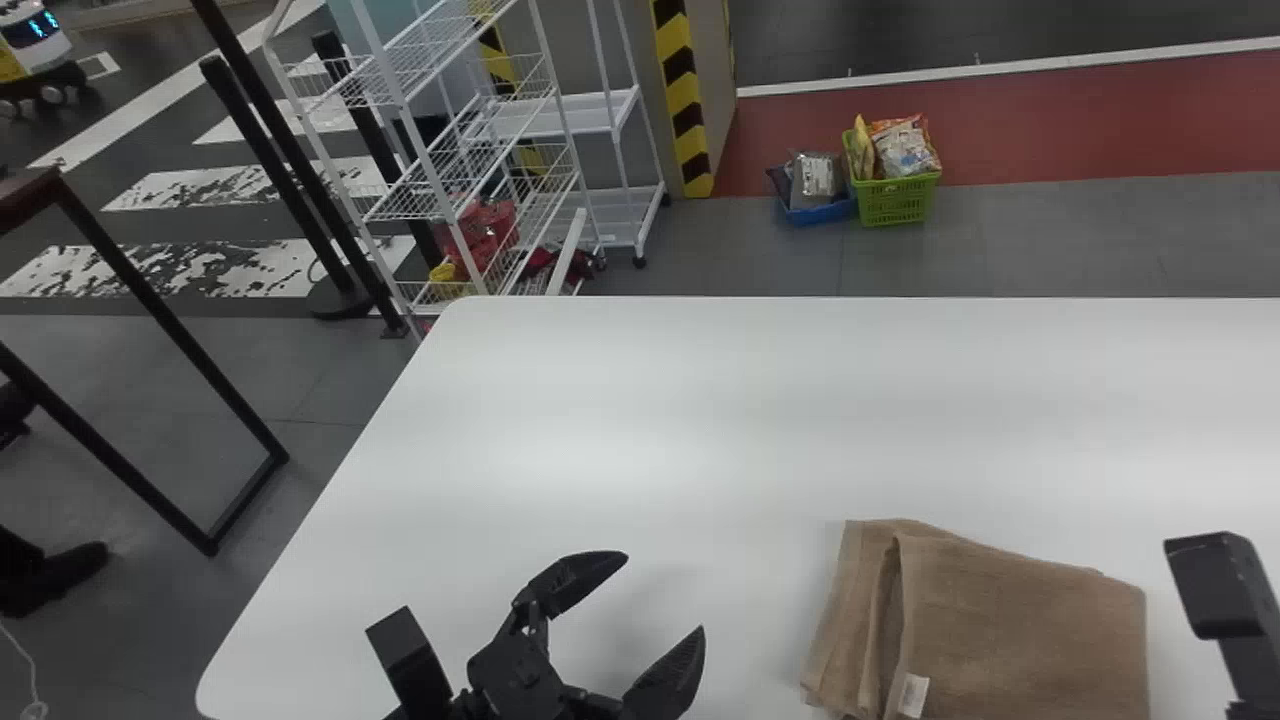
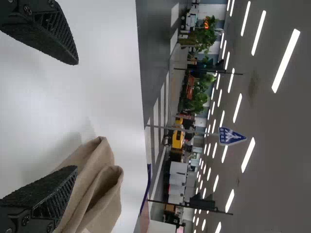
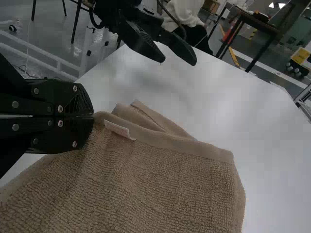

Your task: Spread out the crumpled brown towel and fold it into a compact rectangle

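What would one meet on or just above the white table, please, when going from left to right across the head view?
The open left hand → the folded brown towel → the black part of the right arm, close to the right edge.

Here's your bench [image 1: 650, 420], white and smooth, its far-left corner rounded, and right on it, over to your right and on your side, lies the brown towel [image 1: 1030, 630], folded in layers, edges peeking out at your left, with a pale label [image 1: 913, 695] showing!
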Controlling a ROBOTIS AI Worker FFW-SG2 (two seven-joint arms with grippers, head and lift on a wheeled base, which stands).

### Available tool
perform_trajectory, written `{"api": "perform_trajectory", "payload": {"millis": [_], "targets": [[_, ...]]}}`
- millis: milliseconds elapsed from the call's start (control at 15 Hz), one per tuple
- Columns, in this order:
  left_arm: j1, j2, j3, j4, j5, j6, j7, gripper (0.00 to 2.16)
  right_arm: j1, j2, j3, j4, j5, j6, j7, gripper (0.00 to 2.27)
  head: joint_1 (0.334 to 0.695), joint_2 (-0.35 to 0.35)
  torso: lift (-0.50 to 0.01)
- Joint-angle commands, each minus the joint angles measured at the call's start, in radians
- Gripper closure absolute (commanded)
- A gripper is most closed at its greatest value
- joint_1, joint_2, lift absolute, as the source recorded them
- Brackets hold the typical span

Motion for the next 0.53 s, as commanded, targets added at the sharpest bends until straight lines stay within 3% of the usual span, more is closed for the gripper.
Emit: {"api": "perform_trajectory", "payload": {"millis": [0,467], "targets": [[-0.003,-0.003,0.000,0.008,-0.002,0.000,0.000,0.04,0.001,0.002,-0.025,0.002,0.006,0.002,0.000,1.93,0.695,0.333,-0.127],[-0.010,-0.003,-0.012,0.020,-0.013,0.000,0.002,0.04,-0.009,0.002,-0.174,0.000,0.045,0.002,0.022,1.93,0.695,0.238,-0.127]]}}
